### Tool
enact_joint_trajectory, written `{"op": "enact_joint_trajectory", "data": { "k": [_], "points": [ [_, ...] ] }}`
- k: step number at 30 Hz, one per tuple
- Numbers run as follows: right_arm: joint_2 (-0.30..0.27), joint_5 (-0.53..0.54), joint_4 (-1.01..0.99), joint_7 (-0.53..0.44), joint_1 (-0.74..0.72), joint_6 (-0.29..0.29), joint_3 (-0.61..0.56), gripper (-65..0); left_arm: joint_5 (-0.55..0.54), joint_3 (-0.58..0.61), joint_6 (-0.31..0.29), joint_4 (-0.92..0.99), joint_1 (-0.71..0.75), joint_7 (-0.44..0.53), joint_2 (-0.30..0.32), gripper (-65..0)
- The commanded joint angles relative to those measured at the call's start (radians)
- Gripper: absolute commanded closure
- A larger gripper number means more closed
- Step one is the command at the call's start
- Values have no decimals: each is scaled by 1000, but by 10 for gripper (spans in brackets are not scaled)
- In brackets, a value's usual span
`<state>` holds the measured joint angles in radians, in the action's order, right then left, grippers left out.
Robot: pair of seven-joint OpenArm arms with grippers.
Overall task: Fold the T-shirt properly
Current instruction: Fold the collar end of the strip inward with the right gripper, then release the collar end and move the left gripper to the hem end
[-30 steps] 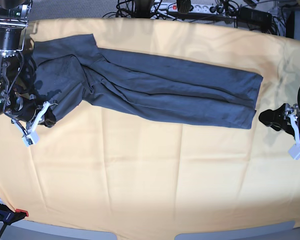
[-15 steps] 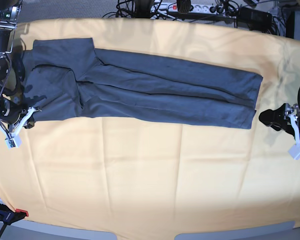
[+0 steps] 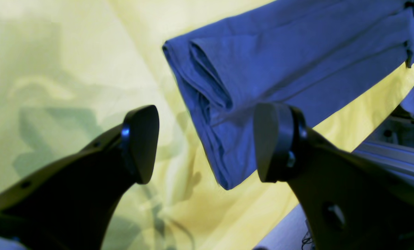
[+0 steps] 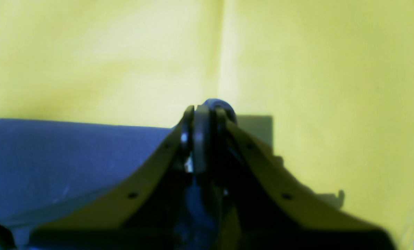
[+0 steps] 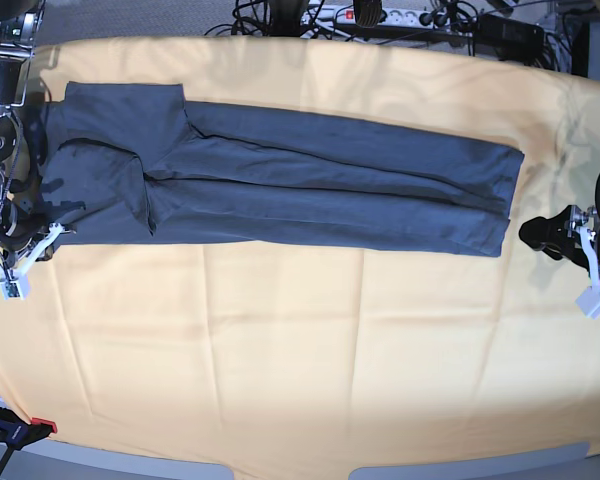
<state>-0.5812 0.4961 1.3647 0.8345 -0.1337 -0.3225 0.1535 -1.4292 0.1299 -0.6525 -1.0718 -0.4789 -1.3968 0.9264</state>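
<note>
Dark slate-blue cotton T-shirt (image 5: 310,185), soft and limp, lies folded lengthwise. Right gripper (image 4: 201,139) jaws pinch its corner; left gripper (image 3: 207,142) jaws spread, empty, near the hem corner, likely the best hold.

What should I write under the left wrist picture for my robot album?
Open left gripper hovering near the folded T-shirt on the yellow table cloth.

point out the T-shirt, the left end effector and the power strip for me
T-shirt (image 5: 320,185): base view, middle of the folded body.
Left end effector (image 3: 207,142): left wrist view, open gap midway between its fingertips.
Power strip (image 5: 380,15): base view, white casing at the table's far edge.
</note>
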Motion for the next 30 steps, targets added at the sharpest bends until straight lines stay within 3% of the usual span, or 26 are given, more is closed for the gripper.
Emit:
{"op": "enact_joint_trajectory", "data": {
  "k": [1, 3, 4, 8, 10, 11, 12, 14, 16, 18, 26, 28, 30],
  "points": [
    [-27, 1, 15, -21, -36, -11, 13, -197, -19, -33, -6, -10, -26, 2, 26, -441],
    [-26, 5, 15, -4, -61, -24, 17, -358, -19, -89, -6, -10, -26, 2, 26, -441],
    [-27, 18, 16, 0, -70, -30, 24, -390, -19, -128, -5, -10, -26, 2, 26, -441],
    [-35, 192, 16, 70, -112, -129, 107, -391, -20, -325, 24, -10, -25, 1, 26, -441],
    [-35, 336, 16, 148, -123, -217, 175, -384, -21, -421, 36, -8, -16, 1, 27, -441],
    [-35, 415, 16, 206, -127, -268, 208, -343, -20, -464, 41, -8, -5, 1, 27, -441],
    [-35, 495, 16, 275, -127, -308, 239, -260, -20, -504, 42, -8, 17, 1, 27, -441],
    [-37, 675, 16, 428, -121, -355, 285, -33, -21, -571, 43, -8, 72, 1, 26, -441],
    [-38, 852, 16, 547, -90, -359, 309, 0, -25, -623, 42, -8, 134, 1, 21, -441],
    [-37, 974, 16, 562, -41, -376, 311, 0, -27, -673, 42, -8, 196, 1, 12, -441],
    [-23, 981, 16, 562, 151, -376, 311, 0, -19, -869, 39, -8, 406, 1, -29, -441],
    [-5, 900, 16, 555, 182, -376, 311, 0, -19, -892, 39, -8, 440, 1, -50, -441],
    [20, 749, 16, 463, 204, -376, 311, 0, -19, -892, 39, -8, 465, 1, -77, -441]
  ]
}}
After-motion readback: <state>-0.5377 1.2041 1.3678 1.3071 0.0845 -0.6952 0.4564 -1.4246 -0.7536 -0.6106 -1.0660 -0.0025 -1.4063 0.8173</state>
